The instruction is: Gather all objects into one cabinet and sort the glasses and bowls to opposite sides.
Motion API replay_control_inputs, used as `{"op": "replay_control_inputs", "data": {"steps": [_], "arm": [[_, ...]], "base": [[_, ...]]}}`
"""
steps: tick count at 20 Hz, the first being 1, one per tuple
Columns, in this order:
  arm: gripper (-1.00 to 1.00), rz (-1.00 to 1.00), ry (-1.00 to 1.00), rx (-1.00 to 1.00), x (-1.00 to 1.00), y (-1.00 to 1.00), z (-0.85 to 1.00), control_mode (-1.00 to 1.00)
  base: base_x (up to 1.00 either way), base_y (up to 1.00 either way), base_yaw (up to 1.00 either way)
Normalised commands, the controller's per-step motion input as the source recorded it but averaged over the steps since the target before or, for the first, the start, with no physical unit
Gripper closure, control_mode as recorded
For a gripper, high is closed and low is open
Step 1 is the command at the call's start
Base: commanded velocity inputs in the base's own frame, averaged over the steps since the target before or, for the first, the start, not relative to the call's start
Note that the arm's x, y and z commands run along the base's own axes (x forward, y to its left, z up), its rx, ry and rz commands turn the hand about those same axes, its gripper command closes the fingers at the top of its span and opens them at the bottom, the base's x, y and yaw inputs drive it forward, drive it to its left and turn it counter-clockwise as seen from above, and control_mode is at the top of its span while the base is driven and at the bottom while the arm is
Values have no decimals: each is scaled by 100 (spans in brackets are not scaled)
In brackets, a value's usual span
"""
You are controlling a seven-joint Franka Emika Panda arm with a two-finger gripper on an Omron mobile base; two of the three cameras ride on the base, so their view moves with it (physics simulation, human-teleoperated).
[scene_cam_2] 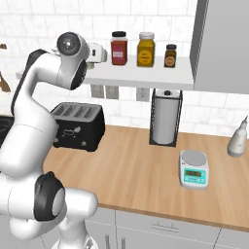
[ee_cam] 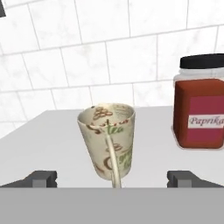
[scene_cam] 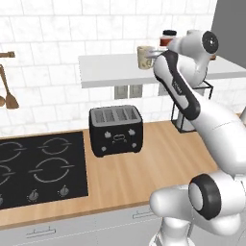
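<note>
A cream mug (ee_cam: 107, 142) with brown and green print, one of the glasses, stands upright on a white wall shelf (ee_cam: 52, 144), its handle turned toward the hand. My gripper (ee_cam: 113, 179) is open, one dark fingertip (ee_cam: 41, 179) on each side, with the mug centred just ahead of them and untouched. From the left base the mug (scene_cam: 144, 56) sits at the shelf's middle with the gripper (scene_cam: 154, 52) right beside it. From the right base the gripper (scene_cam_2: 99, 52) hovers at the shelf's left part. The bowls are out of view.
A paprika jar (ee_cam: 200, 107) stands close to the mug's right. Paprika jar (scene_cam_2: 118, 47), yellow jar (scene_cam_2: 145, 49) and small jar (scene_cam_2: 170, 55) line the shelf (scene_cam_2: 146, 75). Below: toaster (scene_cam: 116, 129), stove (scene_cam: 38, 168), paper towel holder (scene_cam_2: 166, 116), scale (scene_cam_2: 194, 168). A grey cabinet (scene_cam_2: 223, 44) rises at right.
</note>
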Motion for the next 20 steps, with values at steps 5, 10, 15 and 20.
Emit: {"op": "replay_control_inputs", "data": {"steps": [5, 10, 15, 20], "arm": [[-100, 0, 0, 0, 30, 1, 0, -100], [-100, 0, 0, 0, 28, 4, -9, -100], [-100, 0, 0, 0, 5, 15, -11, -100], [-100, 0, 0, 0, 2, 8, -4, -100]], "base": [[0, 0, 0], [0, 0, 0], [0, 0, 0], [0, 0, 0]]}}
